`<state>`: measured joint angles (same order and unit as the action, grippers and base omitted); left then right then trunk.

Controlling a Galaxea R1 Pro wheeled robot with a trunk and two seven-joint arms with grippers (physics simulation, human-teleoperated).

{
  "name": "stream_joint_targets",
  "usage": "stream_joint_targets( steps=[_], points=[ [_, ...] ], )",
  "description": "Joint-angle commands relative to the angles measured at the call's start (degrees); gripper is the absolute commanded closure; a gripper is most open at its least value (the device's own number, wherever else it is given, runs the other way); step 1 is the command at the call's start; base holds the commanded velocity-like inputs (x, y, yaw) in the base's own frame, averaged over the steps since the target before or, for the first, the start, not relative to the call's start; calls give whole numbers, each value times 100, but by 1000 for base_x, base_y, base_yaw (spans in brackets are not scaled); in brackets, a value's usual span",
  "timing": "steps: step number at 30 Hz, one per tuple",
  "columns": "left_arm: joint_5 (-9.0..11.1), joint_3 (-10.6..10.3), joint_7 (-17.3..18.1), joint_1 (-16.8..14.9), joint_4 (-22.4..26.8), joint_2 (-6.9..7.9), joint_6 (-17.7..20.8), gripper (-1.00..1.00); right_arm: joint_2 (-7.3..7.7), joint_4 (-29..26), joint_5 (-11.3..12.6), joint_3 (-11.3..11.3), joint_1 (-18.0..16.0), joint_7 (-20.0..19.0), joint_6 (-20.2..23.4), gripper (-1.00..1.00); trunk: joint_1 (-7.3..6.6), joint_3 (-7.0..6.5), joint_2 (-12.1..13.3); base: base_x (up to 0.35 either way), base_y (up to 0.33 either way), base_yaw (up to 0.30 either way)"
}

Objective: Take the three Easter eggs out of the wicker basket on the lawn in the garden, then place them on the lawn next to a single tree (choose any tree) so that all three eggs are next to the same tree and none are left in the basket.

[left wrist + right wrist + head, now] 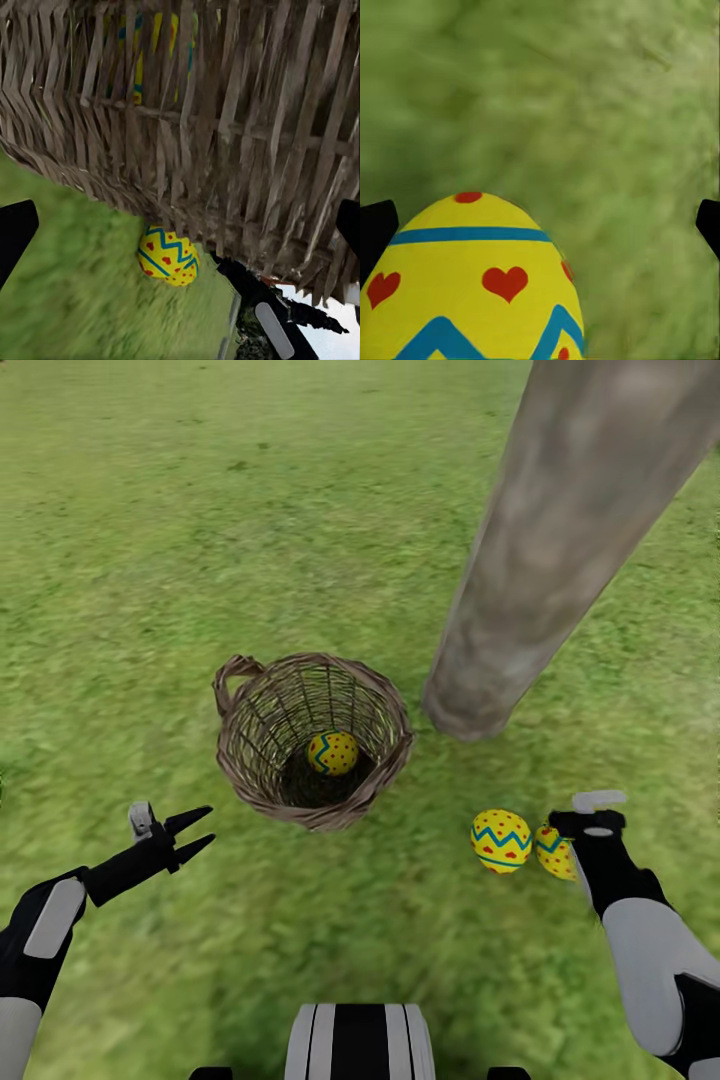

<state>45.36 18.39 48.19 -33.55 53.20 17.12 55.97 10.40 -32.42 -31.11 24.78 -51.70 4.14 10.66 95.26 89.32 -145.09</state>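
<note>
Woven wicker basket (312,740) cups one glossy egg (333,753); left tool (195,834) released, right tool (590,812) indiscernible.

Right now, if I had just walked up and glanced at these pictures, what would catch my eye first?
Probably the bright yellow patterned eggs against the green lawn: one sits at the bottom of the brown wicker basket in the middle, and two lie on the grass to its right, egg and egg, near the foot of a thick grey-brown tree trunk. The right gripper hovers just over the far one.
</note>
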Motion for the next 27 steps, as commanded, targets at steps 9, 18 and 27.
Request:
stream_joint_targets(
  steps=[9, 18, 27],
  points=[
    [-36, 7, 11, -3, 0, 19, 2, -100, 222, -1073, -35, 27, 166, -1662, 1470, -100, -24, -197, 11, -5, 5, 0],
    [-36, 14, 17, -3, 0, 36, 19, -100, 549, -1134, -86, 27, 470, -3636, 2490, -100, -47, -396, 23, -137, 207, 0],
    [-44, 21, 15, -3, 6, 45, 20, -100, 705, -1348, -52, 45, 476, -4726, 2564, -100, -70, -596, 35, -76, 111, 0]
  ],
)
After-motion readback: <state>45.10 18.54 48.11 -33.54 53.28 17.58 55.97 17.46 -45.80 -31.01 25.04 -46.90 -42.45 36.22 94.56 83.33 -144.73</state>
